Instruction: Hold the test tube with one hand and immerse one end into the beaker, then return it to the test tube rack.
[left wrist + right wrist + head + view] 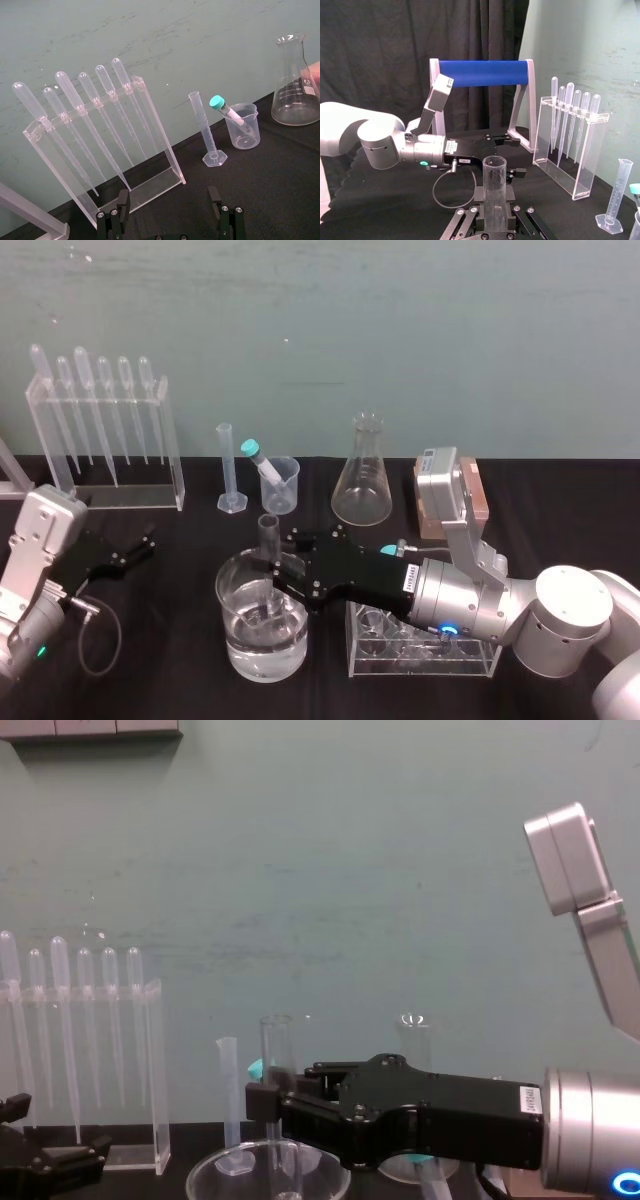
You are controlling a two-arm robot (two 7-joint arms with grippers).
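1. The right gripper (272, 565), at lower centre of the head view, is pinching the tube (268, 532) partway down.
2. The tube stands upright, its lower end inside the beaker (240, 648) of water at lower centre. How deep it reaches cannot be told.
3. The rack (478, 498) sits right of centre, partly hidden by the right arm and well apart from the tube.
4. The left gripper (140, 543) is at the left edge over the table (170, 690), with its fingers (122, 204) spread and holding nothing.

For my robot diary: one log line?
right claw: shut on test tube | tube: upright, end in beaker | left claw: open, idle at left
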